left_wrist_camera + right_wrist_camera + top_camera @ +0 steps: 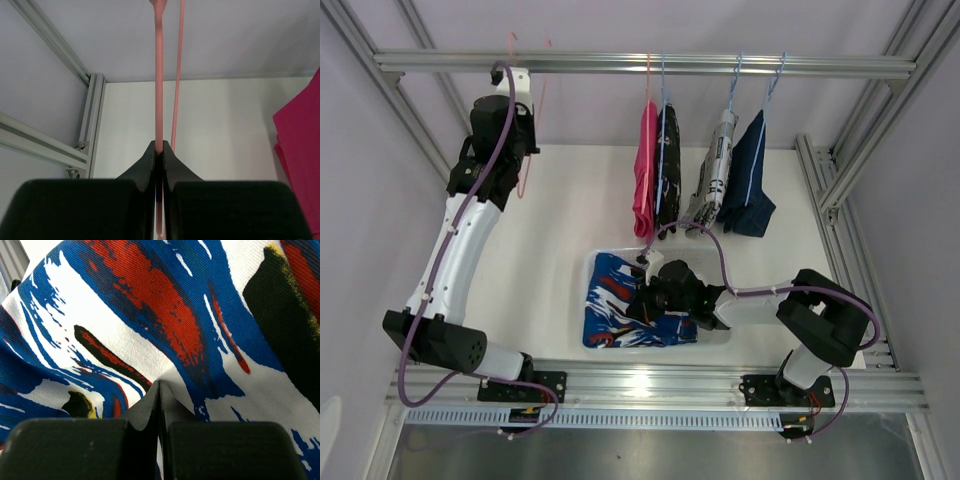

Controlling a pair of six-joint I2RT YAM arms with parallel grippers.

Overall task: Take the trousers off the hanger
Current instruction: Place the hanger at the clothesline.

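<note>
The blue trousers with a red-white pattern [610, 300] lie flat in a white tray [597, 262] at the front middle. My right gripper [638, 298] is shut on a fold of them; the right wrist view shows the cloth [150, 305] bunched at the closed tips of that gripper [160, 385]. My left gripper [527, 150] is raised at the back left, shut on an empty pink wire hanger [525, 180]. The left wrist view shows the hanger's wire [159, 100] pinched between the tips of that gripper [161, 150].
Pink [645, 170] trousers on a pink hanger and black patterned [668, 160], white printed [718, 170] and dark blue [750, 185] trousers on blue hangers hang from the top rail [820, 66]. Aluminium frame posts stand at both sides. The pink garment's edge [300, 150] shows at the right of the left wrist view.
</note>
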